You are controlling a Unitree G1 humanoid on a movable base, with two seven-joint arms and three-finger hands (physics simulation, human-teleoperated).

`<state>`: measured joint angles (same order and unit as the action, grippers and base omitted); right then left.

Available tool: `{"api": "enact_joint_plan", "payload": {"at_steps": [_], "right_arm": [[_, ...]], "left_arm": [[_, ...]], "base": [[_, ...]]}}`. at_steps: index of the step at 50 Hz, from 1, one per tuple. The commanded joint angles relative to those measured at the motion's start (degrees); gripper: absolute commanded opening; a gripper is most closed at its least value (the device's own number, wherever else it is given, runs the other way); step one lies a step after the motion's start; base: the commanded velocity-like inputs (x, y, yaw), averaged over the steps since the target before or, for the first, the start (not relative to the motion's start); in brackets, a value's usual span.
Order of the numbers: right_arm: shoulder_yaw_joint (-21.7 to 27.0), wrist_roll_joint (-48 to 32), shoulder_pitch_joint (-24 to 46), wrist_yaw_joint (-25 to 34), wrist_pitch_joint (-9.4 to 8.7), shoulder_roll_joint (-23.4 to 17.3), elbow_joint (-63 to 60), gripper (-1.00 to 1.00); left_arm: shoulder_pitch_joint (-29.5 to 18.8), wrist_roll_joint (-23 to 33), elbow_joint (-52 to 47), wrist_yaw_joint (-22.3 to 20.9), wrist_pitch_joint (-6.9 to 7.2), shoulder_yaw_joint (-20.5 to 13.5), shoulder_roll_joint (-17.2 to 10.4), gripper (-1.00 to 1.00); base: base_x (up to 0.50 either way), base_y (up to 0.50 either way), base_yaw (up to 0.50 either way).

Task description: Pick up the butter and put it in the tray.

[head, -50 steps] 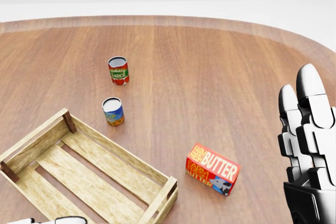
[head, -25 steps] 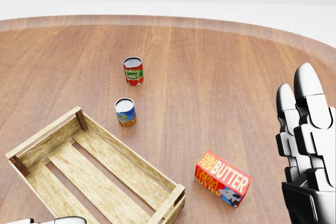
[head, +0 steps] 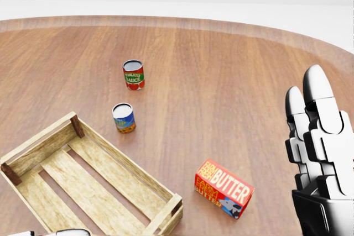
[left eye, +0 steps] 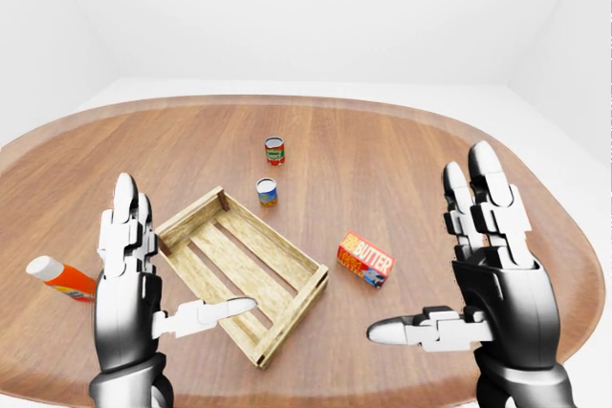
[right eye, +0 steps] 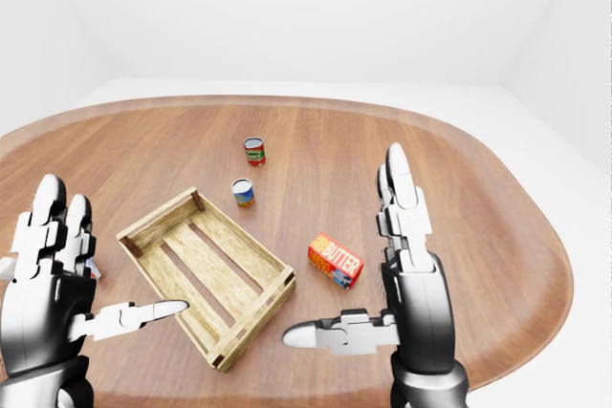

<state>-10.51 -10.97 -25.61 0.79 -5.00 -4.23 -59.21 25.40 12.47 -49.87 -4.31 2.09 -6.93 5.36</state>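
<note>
The butter (head: 224, 189) is a red and orange box lying flat on the wooden table, just right of the tray's near right corner. The tray (left eye: 275, 236) is a slatted wooden crate with nothing in it, left of the butter. My right hand (left eye: 459, 274) hovers open to the right of the butter and nearer the view's bottom, with fingers upright and thumb pointing left. My left hand (left eye: 143, 269) is open too, at the tray's left side, its thumb reaching over the tray's near left wall. Neither hand touches anything.
A tomato sauce can (head: 133, 74) and a blue can (head: 123, 118) stand upright above the tray in the head view. A red-orange bottle (left eye: 59, 277) with a white cap lies at the far left. The round table's edge (left eye: 564, 265) curves behind my right hand.
The whole picture slid right, then back left, so the camera moved. The butter, cans and tray kept their places relative to each other. Both hands stay open.
</note>
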Motion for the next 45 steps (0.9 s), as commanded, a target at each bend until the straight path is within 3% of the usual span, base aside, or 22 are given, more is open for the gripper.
{"api": "enact_joint_plan", "payload": {"at_steps": [1, 11, 24, 45], "right_arm": [[-0.2, 0.6, 0.8, 0.5, 0.0, -0.2, 0.3, 1.0], [0.7, 0.8, 0.5, 0.3, 0.0, 0.2, 0.6, 1.0], [0.5, -0.7, 0.6, 0.2, 0.0, 0.2, 0.3, 1.0], [-0.3, -3.0, 1.0, 0.0, 0.0, -0.1, 0.1, 1.0]], "left_arm": [[0.0, 0.0, -0.1, -0.2, -0.02, 0.1, 0.1, 1.0], [-0.1, 0.2, 0.0, 0.0, 0.11, 0.5, 0.0, 1.0], [-0.1, 0.0, -0.2, 0.0, 0.29, 0.4, -0.1, 1.0], [-0.1, -0.2, -0.2, 0.0, 0.22, 0.3, -0.1, 1.0]], "base": [[0.05, -0.5, 0.0], [0.14, -0.48, 0.0], [0.17, -0.03, 0.0], [0.42, 0.35, 0.0]]}}
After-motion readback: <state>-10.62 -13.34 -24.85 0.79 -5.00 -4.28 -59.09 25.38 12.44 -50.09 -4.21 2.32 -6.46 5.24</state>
